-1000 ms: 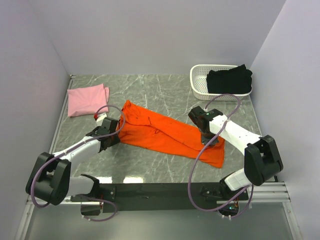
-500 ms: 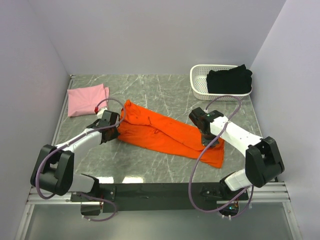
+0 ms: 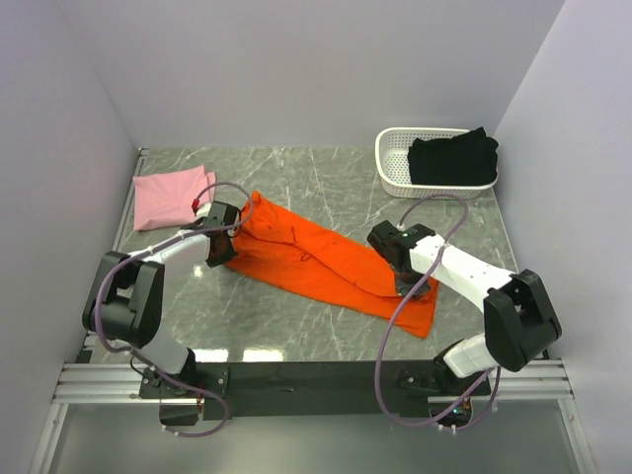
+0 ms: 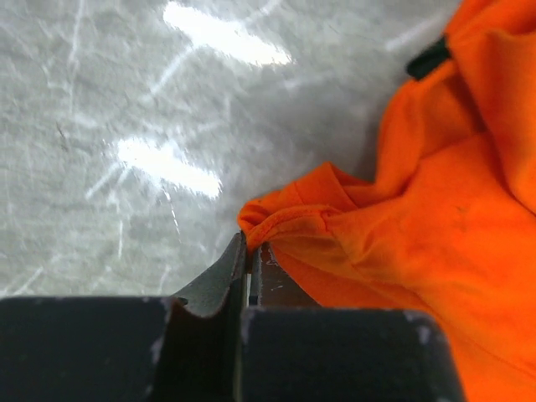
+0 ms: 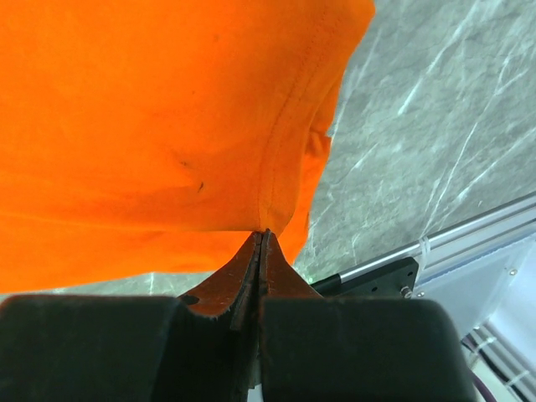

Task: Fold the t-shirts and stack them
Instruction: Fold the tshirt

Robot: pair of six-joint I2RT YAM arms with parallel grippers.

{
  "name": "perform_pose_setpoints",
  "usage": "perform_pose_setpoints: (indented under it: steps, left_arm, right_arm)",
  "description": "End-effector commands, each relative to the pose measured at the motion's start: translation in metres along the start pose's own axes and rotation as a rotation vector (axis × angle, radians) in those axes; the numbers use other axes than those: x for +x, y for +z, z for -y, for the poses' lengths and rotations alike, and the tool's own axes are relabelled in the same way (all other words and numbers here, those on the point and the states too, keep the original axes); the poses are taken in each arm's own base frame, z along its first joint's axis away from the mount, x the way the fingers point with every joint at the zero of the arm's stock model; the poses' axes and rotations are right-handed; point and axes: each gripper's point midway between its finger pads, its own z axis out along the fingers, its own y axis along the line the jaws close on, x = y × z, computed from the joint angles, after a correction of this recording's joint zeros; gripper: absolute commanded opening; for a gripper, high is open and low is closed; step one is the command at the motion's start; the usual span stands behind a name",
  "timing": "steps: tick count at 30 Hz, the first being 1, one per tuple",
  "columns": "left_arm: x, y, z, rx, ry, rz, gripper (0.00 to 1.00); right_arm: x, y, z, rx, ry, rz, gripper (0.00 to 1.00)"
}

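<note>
At the marble table's (image 3: 296,331) centre, left gripper (image 4: 250,249) and right gripper (image 5: 265,236) each clamp an end of the orange t-shirt (image 3: 316,259). This looks like the folding step, and the next move likely needs both ends carried together.

The tabletop (image 3: 326,183) is dark grey-green stone veined with thin white lines. On it the orange t-shirt (image 3: 326,265) is a plain bright orange, the pink t-shirt (image 3: 170,196) at the far left a plain pale pink, and the black t-shirt (image 3: 452,158) at the far right a plain black, in a white basket (image 3: 395,168) with slotted sides. The left claw (image 4: 249,251) and right claw (image 5: 264,243) are black, the arms (image 3: 464,272) white with black joints, the cables (image 3: 395,326) dull mauve, and the walls (image 3: 316,69) pale lilac-grey.
</note>
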Motion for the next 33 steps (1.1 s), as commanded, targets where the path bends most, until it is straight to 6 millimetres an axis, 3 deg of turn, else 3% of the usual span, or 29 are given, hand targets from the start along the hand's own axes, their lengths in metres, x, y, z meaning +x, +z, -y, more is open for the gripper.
perform_pose_setpoints:
  steps: [1, 9, 18, 33]
  left_arm:
    - [-0.025, 0.004, -0.004, -0.034, 0.001, 0.038, 0.01]
    - [-0.043, 0.023, 0.005, -0.048, 0.027, 0.026, 0.01]
    - [-0.058, 0.031, 0.008, -0.061, 0.034, 0.031, 0.01]
    - [-0.069, 0.04, 0.013, -0.057, 0.042, 0.029, 0.01]
  right_arm:
    - [0.007, 0.002, -0.003, 0.03, -0.026, -0.015, 0.0]
    - [0.023, 0.003, -0.013, 0.07, -0.092, -0.034, 0.0]
    - [0.038, -0.002, -0.01, 0.125, -0.128, -0.039, 0.0]
    - [0.042, -0.031, -0.016, 0.137, -0.17, -0.001, 0.0]
